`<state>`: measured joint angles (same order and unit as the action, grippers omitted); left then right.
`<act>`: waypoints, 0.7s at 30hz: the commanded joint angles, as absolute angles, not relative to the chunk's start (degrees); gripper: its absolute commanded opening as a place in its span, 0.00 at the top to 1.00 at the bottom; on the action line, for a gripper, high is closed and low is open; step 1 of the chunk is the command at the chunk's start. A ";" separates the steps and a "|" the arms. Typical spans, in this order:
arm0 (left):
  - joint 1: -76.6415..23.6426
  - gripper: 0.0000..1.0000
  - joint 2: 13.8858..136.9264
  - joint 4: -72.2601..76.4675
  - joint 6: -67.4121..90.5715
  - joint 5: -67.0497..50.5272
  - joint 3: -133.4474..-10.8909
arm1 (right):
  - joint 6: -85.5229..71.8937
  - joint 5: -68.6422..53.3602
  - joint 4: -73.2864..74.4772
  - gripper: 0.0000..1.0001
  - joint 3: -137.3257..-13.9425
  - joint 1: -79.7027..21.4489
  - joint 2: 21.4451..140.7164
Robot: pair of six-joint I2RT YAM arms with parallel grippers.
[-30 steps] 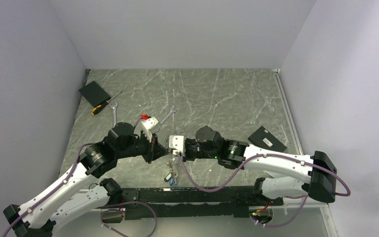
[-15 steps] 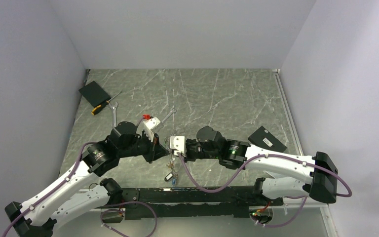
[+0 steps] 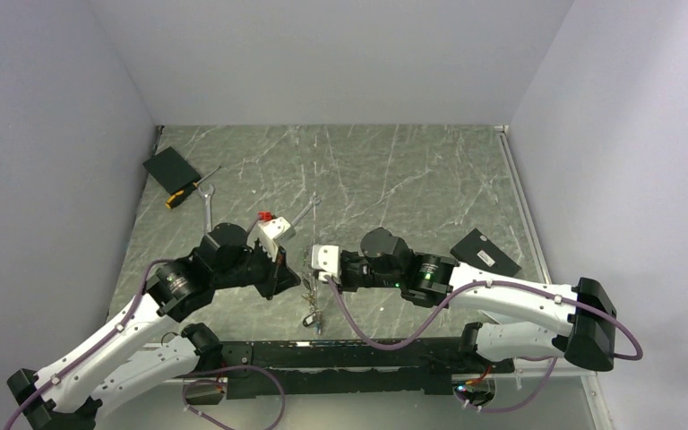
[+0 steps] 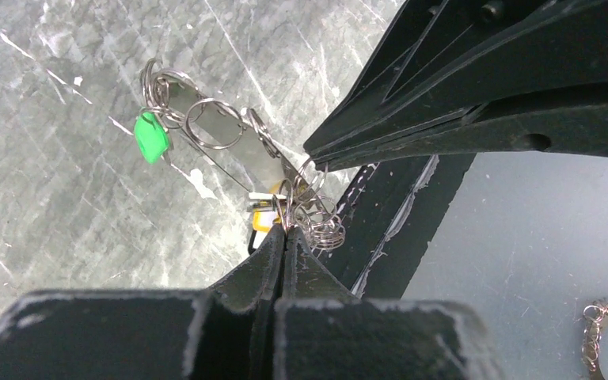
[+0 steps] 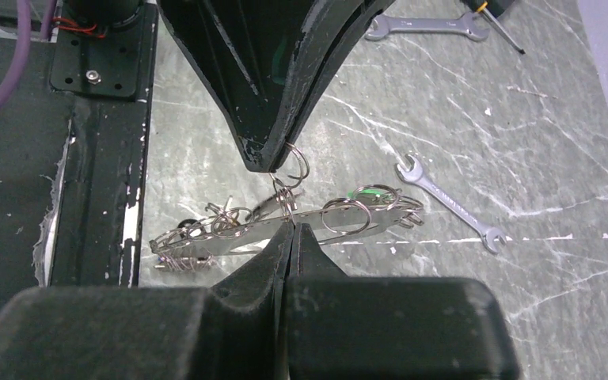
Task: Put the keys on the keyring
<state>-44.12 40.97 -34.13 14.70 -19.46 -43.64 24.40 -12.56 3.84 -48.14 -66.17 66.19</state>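
Two pinches, tip to tip, above the near middle of the worktop point(image 3: 394, 179). The left end effector point(image 4: 285, 237) is pressed together on a small ring point(image 5: 294, 164). The right end effector point(image 5: 293, 229) is pressed together too, nipping the keyring point(image 5: 233, 236), which is held up between them with loose rings strung along it. A green key point(image 4: 150, 136) hangs by its far end, toward 10 o'clock in the left wrist view, and a yellow key point(image 4: 263, 222) peeks out just beside the left fingertips. To my eye the step is feeding that small ring onto the keyring. It wants a steady right hold and a slow slide along the wire with no tugging, since the floppy bunch could twist or drop. A spanner point(image 5: 447, 202) lies at 12 o'clock, well apart.
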 commanded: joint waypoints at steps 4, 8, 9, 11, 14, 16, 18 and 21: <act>-44.35 1.00 40.52 -33.75 14.05 -18.98 -45.62 | 24.27 -13.96 -0.26 1.00 -49.77 -66.07 63.73; -44.31 1.00 40.53 -33.61 14.07 -18.82 -45.62 | 24.13 -13.97 -0.38 1.00 -49.44 -66.09 63.43; -44.30 1.00 40.53 -33.58 14.06 -18.85 -45.62 | 24.09 -13.95 -0.43 1.00 -49.37 -66.09 63.38; -44.38 1.00 40.44 -33.57 14.08 -18.60 -45.62 | 24.16 -14.29 -0.29 1.00 -49.31 -66.09 63.53; -44.36 1.00 39.98 -33.57 14.07 -17.38 -45.79 | 23.96 -15.84 -0.26 1.00 -49.52 -66.05 63.93; -44.38 1.00 39.54 -33.53 13.91 -17.02 -45.87 | 23.63 -17.66 -0.26 1.00 -49.66 -66.09 64.32; -44.31 1.00 39.11 -33.49 13.72 -16.72 -45.88 | 23.35 -20.00 1.80 1.00 -50.02 -66.09 64.74; -44.36 1.00 38.94 -33.33 13.19 -16.86 -45.86 | 23.01 -23.12 3.33 1.00 -50.61 -66.09 65.40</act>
<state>-44.12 39.79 -34.81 14.41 -17.54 -43.64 24.05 -17.19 4.25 -48.14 -66.13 65.52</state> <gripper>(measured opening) 0.012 0.009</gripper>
